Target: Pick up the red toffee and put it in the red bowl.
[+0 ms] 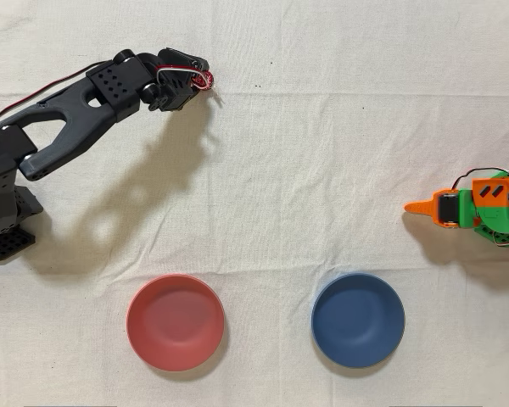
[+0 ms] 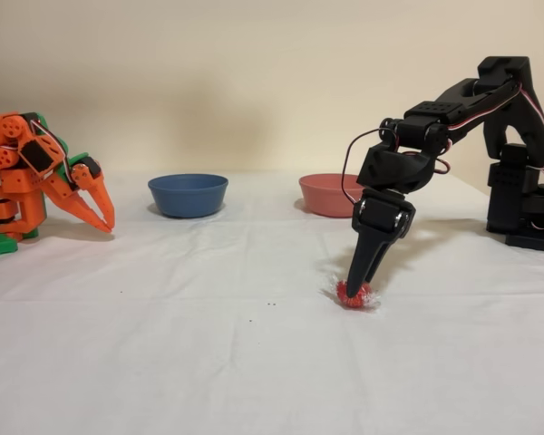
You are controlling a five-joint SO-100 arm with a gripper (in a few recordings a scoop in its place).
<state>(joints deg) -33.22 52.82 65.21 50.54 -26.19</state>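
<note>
Since my black two-finger pincer (image 2: 356, 285) points steeply down with its tips right at the small round toffee in shiny red foil (image 2: 352, 294), the relation that matters now is straight up and down: the sweet lies on the white cloth (image 2: 208, 362) directly under my fingertips, touching them or very nearly so. In the fixed view my fingers look drawn close together at the tip, bearing on the top of the sweet, but I cannot tell whether they are truly clamped on it or only resting against it. From overhead, my wrist covers most of the toffee; a glint of red and a whitish wisp of wrapper show at my tip (image 1: 210, 85), the wisp trailing off to the right in that view.

The plain salmon-red matte bowl (image 1: 175, 322) stands well apart from here. Overhead, it is near the bottom edge, a little left of my tip, so the carry runs almost straight down that picture. The dark blue bowl (image 1: 357, 320) sits beside it to the right, and I must not drift that way. The orange arm (image 1: 479, 208) stands idle at the far right of the overhead view.

I judge the grasp to be the step in hand; the toffee is not yet lifted.
</note>
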